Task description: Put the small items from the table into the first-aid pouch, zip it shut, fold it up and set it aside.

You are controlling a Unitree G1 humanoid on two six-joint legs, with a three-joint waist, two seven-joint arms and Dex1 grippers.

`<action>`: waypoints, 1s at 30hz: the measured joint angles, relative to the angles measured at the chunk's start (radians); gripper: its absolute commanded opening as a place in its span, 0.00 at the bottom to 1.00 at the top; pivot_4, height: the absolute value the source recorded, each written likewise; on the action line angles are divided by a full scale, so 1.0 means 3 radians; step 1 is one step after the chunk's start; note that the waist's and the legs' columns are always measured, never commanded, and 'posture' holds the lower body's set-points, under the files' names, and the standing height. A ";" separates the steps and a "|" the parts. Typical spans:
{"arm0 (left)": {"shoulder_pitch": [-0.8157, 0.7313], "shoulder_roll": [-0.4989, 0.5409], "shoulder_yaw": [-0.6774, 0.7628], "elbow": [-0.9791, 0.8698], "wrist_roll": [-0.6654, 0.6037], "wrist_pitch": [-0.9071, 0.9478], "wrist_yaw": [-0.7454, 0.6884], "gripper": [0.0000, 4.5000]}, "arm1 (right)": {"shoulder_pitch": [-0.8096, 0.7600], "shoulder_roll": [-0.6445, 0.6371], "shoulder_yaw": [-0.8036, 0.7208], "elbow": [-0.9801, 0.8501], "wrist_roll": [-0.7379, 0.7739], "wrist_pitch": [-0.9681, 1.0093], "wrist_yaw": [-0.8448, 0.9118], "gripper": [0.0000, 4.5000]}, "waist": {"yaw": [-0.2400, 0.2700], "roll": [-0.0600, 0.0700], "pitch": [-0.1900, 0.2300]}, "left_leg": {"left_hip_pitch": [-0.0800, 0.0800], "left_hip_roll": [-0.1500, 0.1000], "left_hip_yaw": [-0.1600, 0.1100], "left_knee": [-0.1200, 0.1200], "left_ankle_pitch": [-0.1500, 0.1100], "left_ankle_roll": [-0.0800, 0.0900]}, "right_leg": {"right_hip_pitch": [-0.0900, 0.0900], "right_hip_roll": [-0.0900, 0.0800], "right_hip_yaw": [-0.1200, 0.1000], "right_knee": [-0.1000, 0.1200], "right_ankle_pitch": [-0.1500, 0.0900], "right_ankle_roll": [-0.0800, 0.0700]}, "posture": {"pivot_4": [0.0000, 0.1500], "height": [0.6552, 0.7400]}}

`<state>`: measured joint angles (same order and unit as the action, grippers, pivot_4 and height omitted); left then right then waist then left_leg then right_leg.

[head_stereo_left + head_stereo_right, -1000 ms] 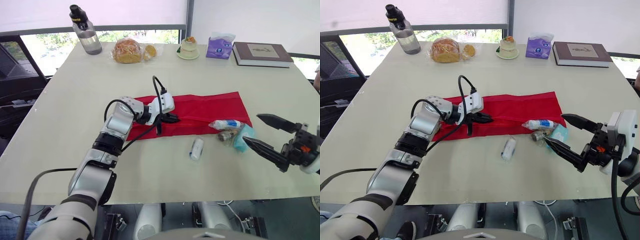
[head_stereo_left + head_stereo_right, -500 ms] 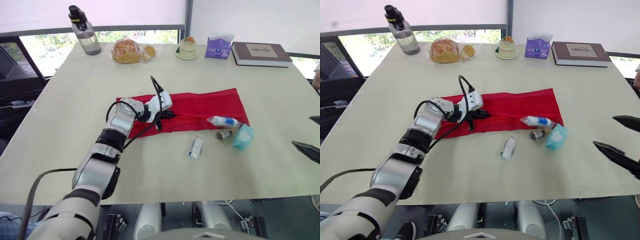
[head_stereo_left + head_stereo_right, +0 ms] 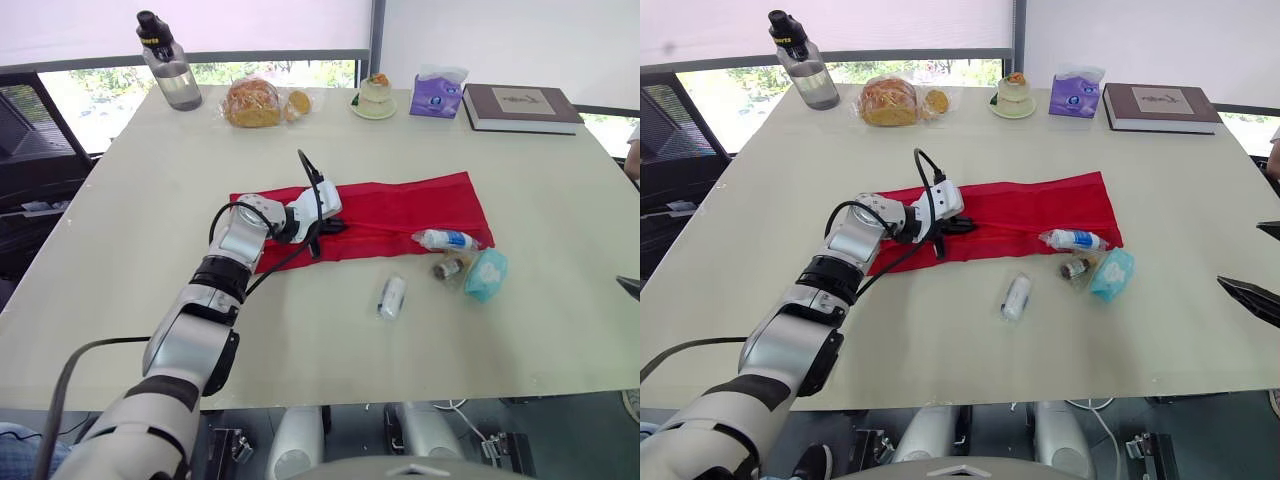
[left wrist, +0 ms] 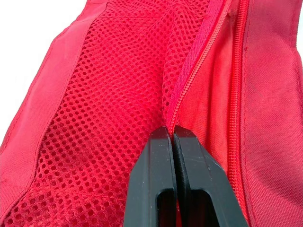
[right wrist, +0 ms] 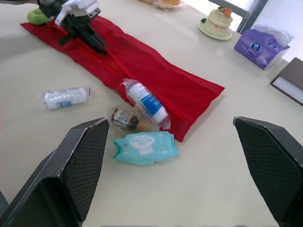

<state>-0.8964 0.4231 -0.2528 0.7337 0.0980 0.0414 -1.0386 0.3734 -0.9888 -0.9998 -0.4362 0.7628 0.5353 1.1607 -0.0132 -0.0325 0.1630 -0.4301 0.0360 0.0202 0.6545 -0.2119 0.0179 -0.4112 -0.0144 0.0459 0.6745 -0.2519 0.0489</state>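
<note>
While the left gripper rests on the unfolded red first-aid pouch, jaws pinched together on its zipper seam, the right gripper hangs by the table's right edge, jaws spread wide. Near the pouch's right end lie a wrapped bottle, a vial, a wipes pack and a gauze roll.

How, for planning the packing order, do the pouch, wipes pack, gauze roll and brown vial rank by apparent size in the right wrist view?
1. pouch
2. wipes pack, though it lies nearer the camera than the roll, so unsure
3. gauze roll
4. brown vial
</note>
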 measured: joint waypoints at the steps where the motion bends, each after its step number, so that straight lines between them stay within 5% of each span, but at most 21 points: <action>1: -0.0005 0.0002 0.0000 0.0010 0.0000 -0.0017 0.0001 0.00 | 0.0004 -0.0048 0.0082 0.0020 -0.0078 -0.0007 -0.0005 1.00 | -0.0001 0.0000 0.0000 | 0.0000 0.0000 0.0002 0.0000 0.0000 0.0000 | 0.0000 0.0000 0.0001 0.0000 0.0000 0.0000 | 1.00 1.00; 7: -0.0043 -0.0019 -0.0004 0.0091 0.0006 -0.0058 0.0009 0.00 | -0.0682 -0.0230 0.1109 0.0347 -0.0554 -0.0278 -0.0139 1.00 | -0.0013 0.0002 0.0000 | 0.0003 -0.0001 0.0006 0.0001 0.0000 0.0000 | -0.0001 0.0000 0.0004 0.0001 0.0001 -0.0001 | 1.00 1.00; 11: -0.0131 -0.0046 -0.0011 0.0147 0.0053 -0.0113 0.0041 0.00 | -0.1632 -0.0308 0.2199 0.0750 -0.0988 -0.0423 -0.0211 1.00 | -0.0006 0.0006 0.0005 | -0.0001 -0.0002 0.0001 0.0002 0.0000 0.0000 | -0.0002 0.0001 0.0002 0.0004 0.0004 -0.0007 | 1.00 1.00; 18: -0.0151 -0.0041 -0.0004 0.0195 0.0071 -0.0131 0.0070 0.00 | -0.3138 0.0231 0.3584 0.2009 -0.1960 -0.1159 -0.0099 1.00 | -0.0007 0.0010 0.0008 | -0.0005 -0.0005 0.0004 0.0001 0.0000 0.0000 | -0.0006 0.0001 0.0004 0.0002 0.0004 -0.0008 | 1.00 1.00; 30: -0.0132 -0.0032 -0.0001 0.0137 0.0100 -0.0135 0.0106 0.00 | -0.3925 0.0633 0.4339 0.3461 -0.2774 -0.2249 0.0337 1.00 | -0.0007 0.0013 0.0010 | -0.0002 -0.0009 0.0003 0.0000 0.0000 0.0000 | -0.0006 -0.0004 0.0003 0.0010 0.0005 -0.0009 | 1.00 1.00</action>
<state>-0.9361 0.4135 -0.2532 0.7749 0.1280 0.0011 -1.0067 -0.8042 -0.7989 0.3018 0.6021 -0.0693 -0.1394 1.2619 -0.0153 -0.0285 0.1660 -0.4309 0.0334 0.0211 0.6546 -0.2118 0.0179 -0.4130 -0.0156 0.0467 0.6774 -0.2504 0.0463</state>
